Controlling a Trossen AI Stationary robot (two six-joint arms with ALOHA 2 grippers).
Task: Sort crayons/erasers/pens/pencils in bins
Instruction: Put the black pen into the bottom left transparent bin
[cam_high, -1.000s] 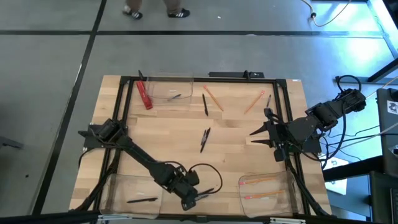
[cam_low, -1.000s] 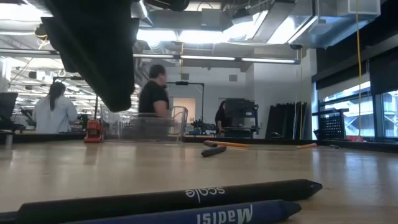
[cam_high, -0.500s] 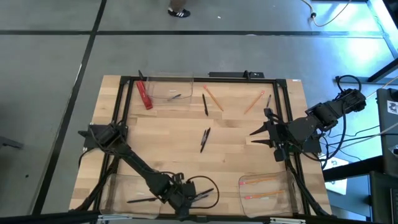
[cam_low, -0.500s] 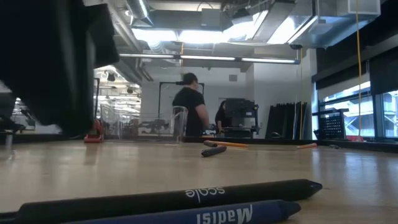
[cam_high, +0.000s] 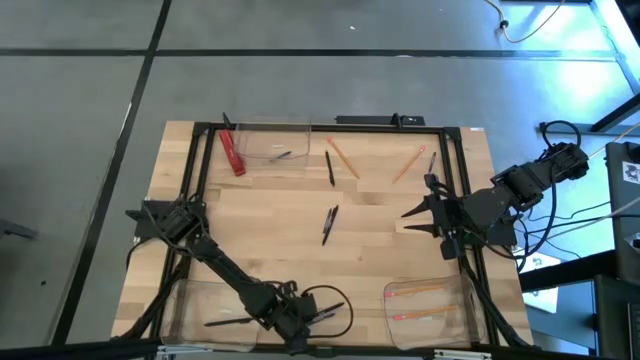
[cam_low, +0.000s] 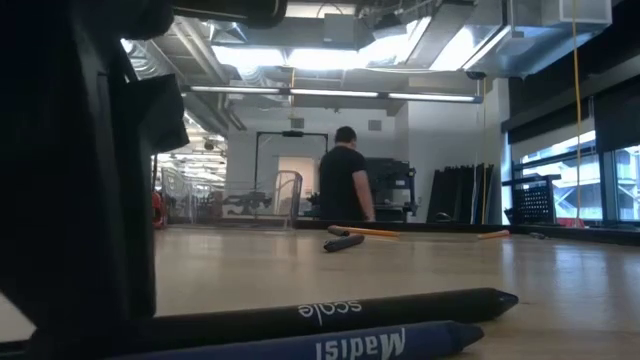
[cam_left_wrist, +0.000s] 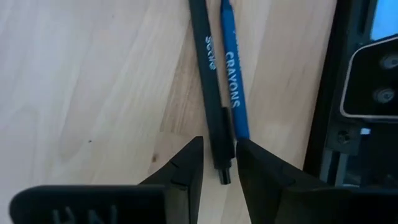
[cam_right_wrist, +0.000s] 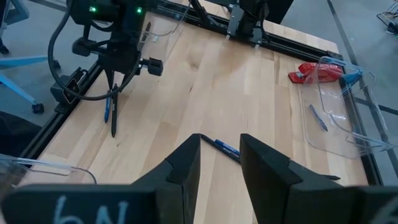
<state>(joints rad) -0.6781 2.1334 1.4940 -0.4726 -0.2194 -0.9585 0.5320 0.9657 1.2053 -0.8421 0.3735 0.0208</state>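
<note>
Left wrist view shows the left gripper (cam_left_wrist: 219, 146) low over the counter (cam_left_wrist: 93, 81), its fingers (cam_left_wrist: 186, 162) a narrow gap apart and holding nothing. The near end of a black pen (cam_left_wrist: 208, 81) lies just between the tips, and a blue crayon (cam_left_wrist: 233, 81) lies alongside the pen, nearly touching it, ahead of the other finger. Over the last second the fingers have spread wider. The arm has also come down and shifted a little toward the front edge, so its dark bulk now fills more of the low view. Pen and crayon have not moved at all. That reads as lining up a pick rather than a release. The pen is the likely target, since a bin (cam_high: 190, 300) just beside the fingers already holds one pen. With the crayon so close, a squeeze risks dragging it too. The right gripper (cam_right_wrist: 219, 146) has not moved: it hangs with its fingers apart and empty, and another crayon (cam_right_wrist: 227, 149) lies on the counter just beyond the tips.
</note>
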